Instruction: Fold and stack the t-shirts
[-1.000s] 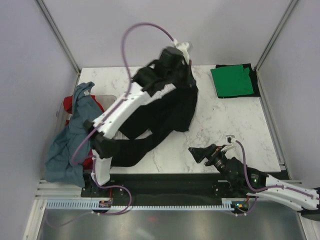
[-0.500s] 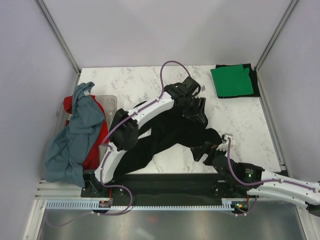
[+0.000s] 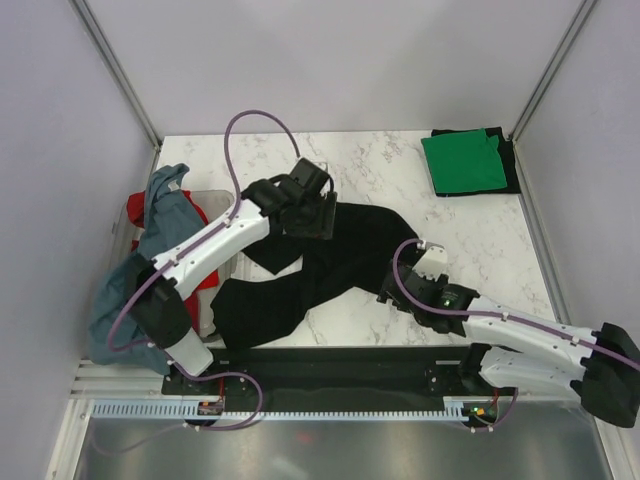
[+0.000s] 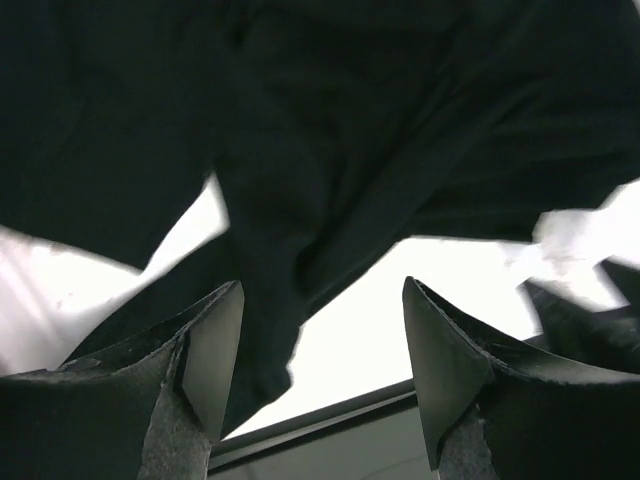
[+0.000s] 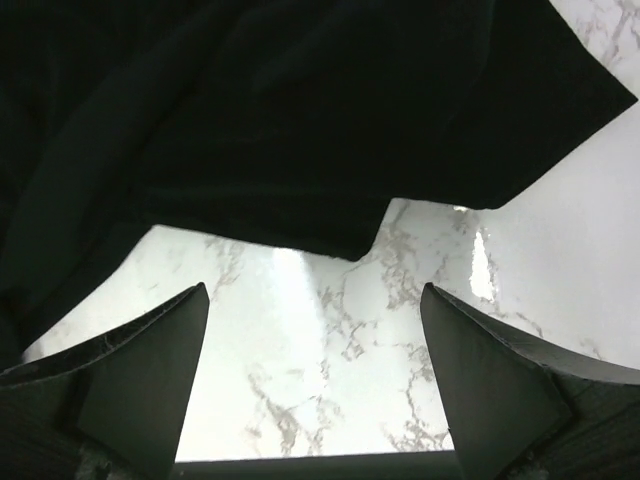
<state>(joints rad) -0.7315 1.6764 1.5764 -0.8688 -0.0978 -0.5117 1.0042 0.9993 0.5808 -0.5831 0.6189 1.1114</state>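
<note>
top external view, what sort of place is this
Probably a robot lab test cell: a white marble-look table walled by plain grey panels, two white robot arms bolted to a black rail.

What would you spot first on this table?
A big black t-shirt lies crumpled in the middle of the marble table, with the left end effector over its far side and the right end effector at its near right edge, both open. A green folded t-shirt sits in the far right corner, and a grey-blue t-shirt hangs over a bin at the left.
</note>
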